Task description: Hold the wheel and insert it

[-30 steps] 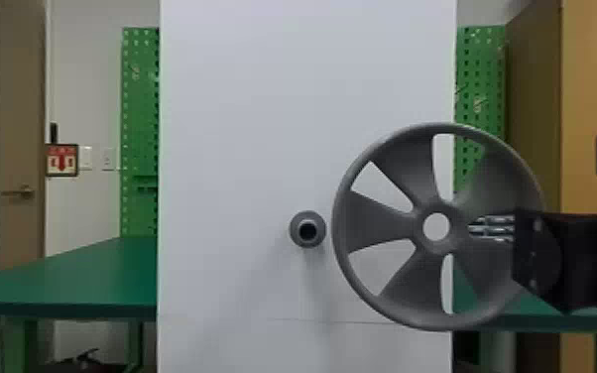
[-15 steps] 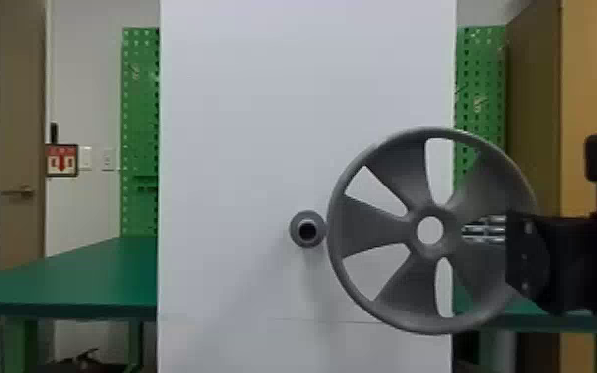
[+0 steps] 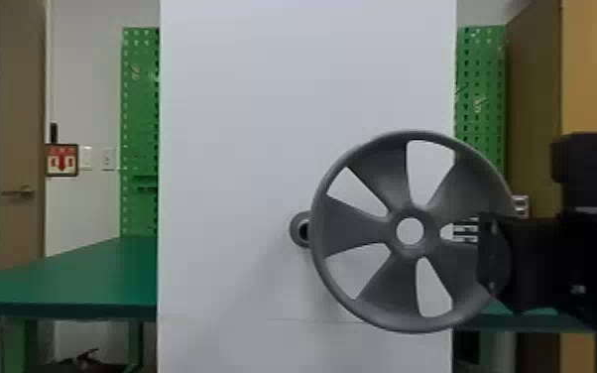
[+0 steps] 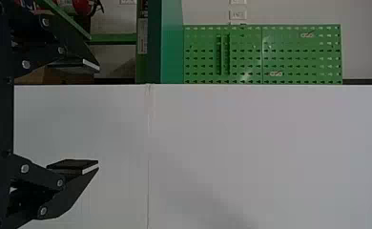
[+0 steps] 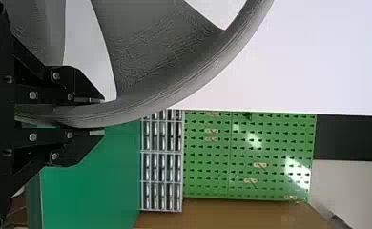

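The right gripper pinches the wheel, hub right of the peg; pushing now could snag the rim. The left gripper gapes.

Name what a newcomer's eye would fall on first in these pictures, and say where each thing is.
The large gray spoked wheel stands out first, right of centre in the head view, its rim gripped by the right gripper. Next comes the tall white panel behind it, with a gray hollow-ended peg partly hidden by the wheel's left edge. The green tabletop shows on both sides of the panel.
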Action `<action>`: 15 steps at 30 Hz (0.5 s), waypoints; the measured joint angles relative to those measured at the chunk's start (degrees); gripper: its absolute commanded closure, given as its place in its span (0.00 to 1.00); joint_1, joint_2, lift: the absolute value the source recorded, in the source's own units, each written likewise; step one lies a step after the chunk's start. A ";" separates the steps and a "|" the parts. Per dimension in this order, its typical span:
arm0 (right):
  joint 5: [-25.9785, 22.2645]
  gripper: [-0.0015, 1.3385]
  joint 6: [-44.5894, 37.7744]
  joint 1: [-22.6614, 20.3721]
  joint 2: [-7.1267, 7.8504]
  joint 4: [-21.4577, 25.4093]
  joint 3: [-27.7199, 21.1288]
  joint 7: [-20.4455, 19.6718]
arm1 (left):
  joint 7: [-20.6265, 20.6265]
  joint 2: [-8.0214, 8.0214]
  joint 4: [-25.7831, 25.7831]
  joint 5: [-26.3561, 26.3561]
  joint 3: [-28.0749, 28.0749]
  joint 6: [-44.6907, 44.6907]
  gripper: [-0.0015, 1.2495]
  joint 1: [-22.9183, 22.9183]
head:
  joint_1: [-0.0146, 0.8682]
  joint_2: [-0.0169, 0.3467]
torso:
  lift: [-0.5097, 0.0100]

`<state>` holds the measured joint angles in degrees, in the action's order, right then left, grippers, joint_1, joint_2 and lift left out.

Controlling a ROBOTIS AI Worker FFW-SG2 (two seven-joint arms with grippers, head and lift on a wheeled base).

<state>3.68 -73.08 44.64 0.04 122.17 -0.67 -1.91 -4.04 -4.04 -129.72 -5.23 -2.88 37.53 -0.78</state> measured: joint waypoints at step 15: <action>-9.95 0.88 0.83 0.23 -0.04 -0.69 2.69 -11.75 | 0.00 0.00 0.04 -0.04 -0.01 0.07 0.43 0.00 | 0.02 0.30 | 0.06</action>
<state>-6.28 -72.25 44.88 0.00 121.48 2.03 -13.66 -4.04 -4.04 -129.69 -5.27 -2.89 37.60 -0.79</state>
